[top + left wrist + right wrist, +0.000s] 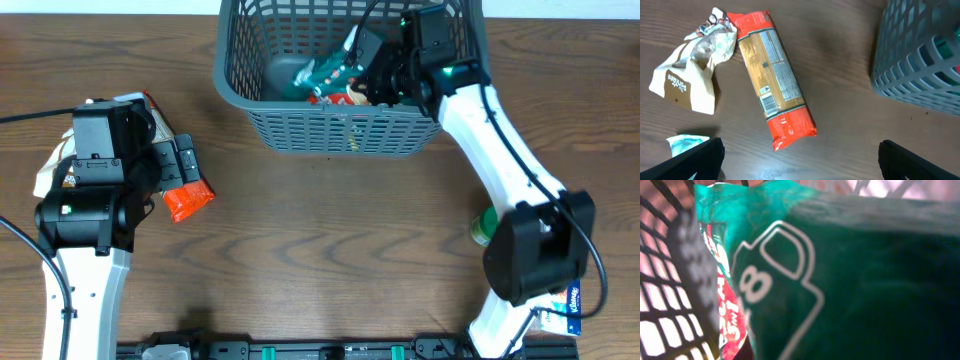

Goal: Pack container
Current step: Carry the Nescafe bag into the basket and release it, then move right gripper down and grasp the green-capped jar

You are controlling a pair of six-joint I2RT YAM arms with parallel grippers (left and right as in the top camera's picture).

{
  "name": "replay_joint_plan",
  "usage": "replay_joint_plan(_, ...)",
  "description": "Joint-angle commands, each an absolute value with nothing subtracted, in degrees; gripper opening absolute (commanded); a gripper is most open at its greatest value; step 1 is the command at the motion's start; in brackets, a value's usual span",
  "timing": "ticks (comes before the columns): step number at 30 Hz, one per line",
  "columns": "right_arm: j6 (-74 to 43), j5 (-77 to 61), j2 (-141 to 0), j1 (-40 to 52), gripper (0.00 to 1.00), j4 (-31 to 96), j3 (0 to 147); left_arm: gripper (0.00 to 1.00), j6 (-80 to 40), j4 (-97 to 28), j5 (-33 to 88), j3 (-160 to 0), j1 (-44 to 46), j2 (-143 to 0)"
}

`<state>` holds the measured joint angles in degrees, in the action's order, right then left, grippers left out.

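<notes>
Container: the dark grey slotted container (pixel 330 125) stands at the far middle of the table (pixel 330 260), with its near wall facing the arms.
Right claw: the right claw (pixel 367 62) is down inside the container at a green packet (pixel 850 280). That packet fills the wrist view and no fingers show, so I cannot tell whether the claw grips it or has let go.
Left claw: the left claw (pixel 800 162) is spread wide and empty, hovering over the loose packets on the left.
Done: one packet is in the container, the green one with red printing on it. A pale patch beside it may be a second.
Left to pack, left side: three packets. A long orange-ended packet (pixel 775 80) touches a crumpled beige packet (pixel 687 75), and a small teal-and-white packet (pixel 685 142) lies near one finger.
Left to pack, right side: a green item (pixel 482 228) and a blue-and-white item (pixel 572 303) sit by the right arm's base, both half hidden.
Progress: I judge it less than half done, with about five items outside the container.
</notes>
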<state>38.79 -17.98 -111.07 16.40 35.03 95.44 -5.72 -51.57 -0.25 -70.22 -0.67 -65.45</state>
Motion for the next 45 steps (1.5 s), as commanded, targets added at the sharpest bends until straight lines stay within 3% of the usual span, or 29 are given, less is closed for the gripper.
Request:
replay_joint_plan(1, 39.3, -16.1, -110.6, 16.2, 0.01, 35.2, 97.1, 0.99, -4.8, -52.5, -0.7, -71.3, -1.0, -64.9)
replay_joint_plan(5, 39.3, -16.1, -110.5, 16.2, 0.01, 36.1, 97.1, 0.99, -4.8, -53.0, -0.7, -71.3, -1.0, -64.9)
replay_joint_plan(9, 39.3, -16.1, -110.3, 16.2, 0.08, 36.7, 97.1, 0.98, -4.8, -53.0, -0.7, -71.3, -1.0, -64.9)
replay_joint_plan(13, 37.7, -15.9, -109.0, 16.1, 0.28, 36.6, 97.4, 0.99, -4.7, -53.0, -0.7, -71.3, -1.0, -64.9)
replay_joint_plan(16, 36.5, -15.9, -107.1, 15.9, 0.33, 35.5, 98.4, 0.99, -4.7, -52.9, -0.7, -71.3, -1.0, -64.9)
replay_joint_plan(18, 35.2, -15.8, -105.4, 15.7, 0.49, 34.1, 99.3, 0.99, -4.8, -52.9, -0.7, -71.3, -1.0, -64.9)
replay_joint_plan(21, 32.7, -15.5, -102.7, 14.9, 0.51, 32.6, 101.3, 0.99, -4.8, -52.9, -0.7, -71.3, -1.0, -64.9)
replay_joint_plan(25, 26.9, -12.7, -98.0, 13.6, 0.72, 32.4, 105.2, 0.99, -4.7, -52.9, -0.7, -71.3, -1.0, -64.9)
replay_joint_plan(27, 22.8, -10.9, -95.5, 12.3, 0.99, 32.4, 107.0, 0.99, -4.7, -52.9, -0.7, -71.3, -1.0, -64.9)
replay_joint_plan(32, 6.9, -0.5, -89.1, 5.4, 0.99, 35.7, 109.2, 0.99, -4.7, -52.9, -0.7, -71.3, -1.0, -64.9)
replay_joint_plan(37, -11.0, 9.1, -83.6, -5.2, 0.99, 50.8, 109.2, 0.98, -4.8, -52.9, -0.7, -71.3, -1.0, -64.9)
replay_joint_plan(45, -15.8, 9.2, -81.9, -18.5, 0.99, 76.1, 108.9, 0.99, -4.7, -52.9, -0.7, -71.3, -1.0, -64.9)
